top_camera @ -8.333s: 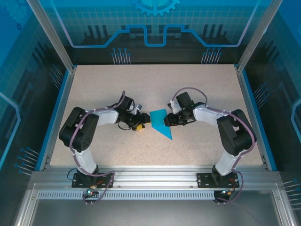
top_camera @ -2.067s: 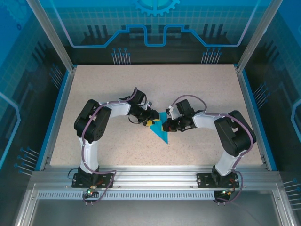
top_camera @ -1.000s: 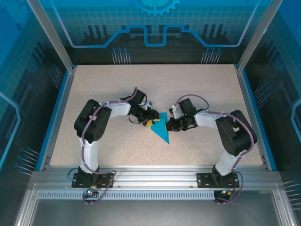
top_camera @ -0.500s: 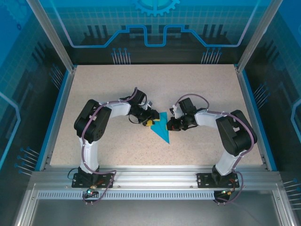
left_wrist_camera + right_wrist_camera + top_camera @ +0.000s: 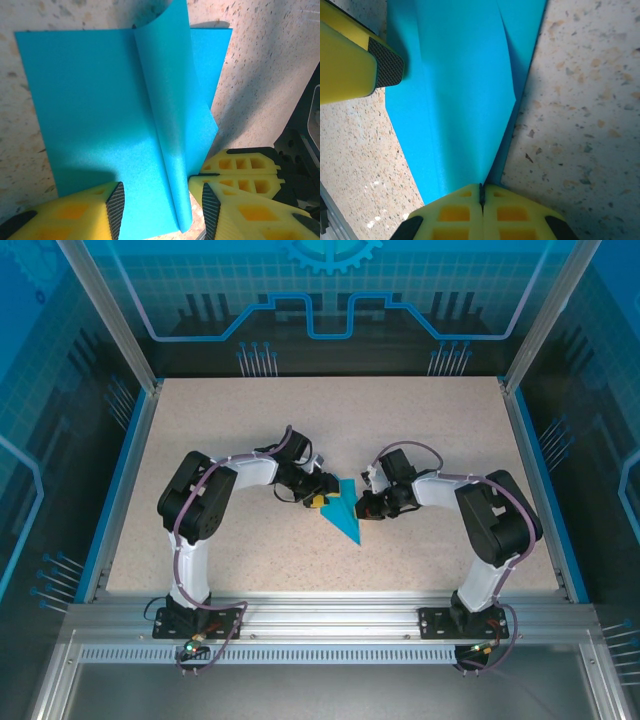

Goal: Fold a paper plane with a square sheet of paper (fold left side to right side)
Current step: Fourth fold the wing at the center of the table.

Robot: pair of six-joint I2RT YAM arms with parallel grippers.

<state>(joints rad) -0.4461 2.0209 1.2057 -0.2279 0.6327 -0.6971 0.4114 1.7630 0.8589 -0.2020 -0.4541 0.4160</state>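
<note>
The plain bright-blue paper is lying between the yellow, black-padded left gripper and the yellow right gripper, on the beige speckled table.

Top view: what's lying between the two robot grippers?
The folded blue paper lies on the table between the left gripper and the right gripper, as the top view shows. The right gripper pinches its raised flap.

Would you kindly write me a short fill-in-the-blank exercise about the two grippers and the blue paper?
1. The right gripper is ___ on the thin bright-blue folded paper sheet.
2. The left gripper stands ___, astride its raised flap.
3. Both grippers' fingers are coloured ___.
Missing words: shut; open; yellow.
</note>
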